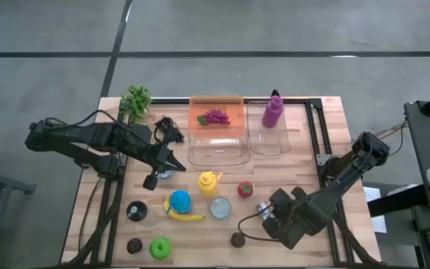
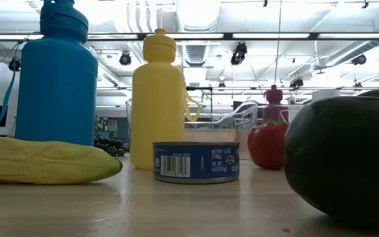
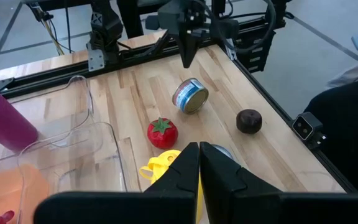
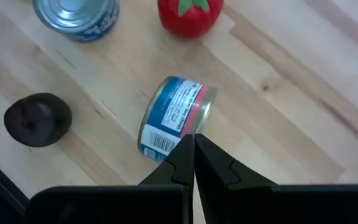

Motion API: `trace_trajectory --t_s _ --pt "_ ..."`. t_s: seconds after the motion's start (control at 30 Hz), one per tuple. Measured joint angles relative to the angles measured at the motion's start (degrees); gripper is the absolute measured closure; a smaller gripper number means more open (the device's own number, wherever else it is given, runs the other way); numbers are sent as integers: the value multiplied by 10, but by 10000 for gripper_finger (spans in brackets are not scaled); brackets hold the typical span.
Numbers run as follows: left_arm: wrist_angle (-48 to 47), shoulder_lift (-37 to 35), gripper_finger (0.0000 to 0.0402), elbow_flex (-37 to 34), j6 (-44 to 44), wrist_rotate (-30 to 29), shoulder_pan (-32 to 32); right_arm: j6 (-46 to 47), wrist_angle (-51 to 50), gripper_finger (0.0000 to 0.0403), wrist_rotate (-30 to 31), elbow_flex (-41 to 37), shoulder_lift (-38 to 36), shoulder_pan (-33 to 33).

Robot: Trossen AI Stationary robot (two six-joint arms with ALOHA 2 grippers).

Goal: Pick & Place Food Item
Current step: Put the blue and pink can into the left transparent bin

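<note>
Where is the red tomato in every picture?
High view: tomato mid-table, right of the yellow bottle.
Low view: right of centre, behind the can.
Left wrist view: centre, just beyond the fingers.
Right wrist view: at the top edge.
Shared landmark: the dark fruit near it shows in all four views.

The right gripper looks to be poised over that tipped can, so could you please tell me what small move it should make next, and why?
Probably open the fingers first. The right gripper is shut and empty, its tips just above the can lying on its side, so it cannot straddle the can as it stands. The tomato and dark round fruit lie apart from it. The left gripper waits shut over the table's middle.
</note>
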Motion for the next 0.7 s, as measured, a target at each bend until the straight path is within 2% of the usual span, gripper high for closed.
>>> trace_trajectory --t_s 0.37,0.7 --pt "-1 0 387 0 0 0 0 69 -19 394 13 18 36 -1" --pt "-2 0 387 0 0 0 0 25 -6 394 13 17 32 -1"
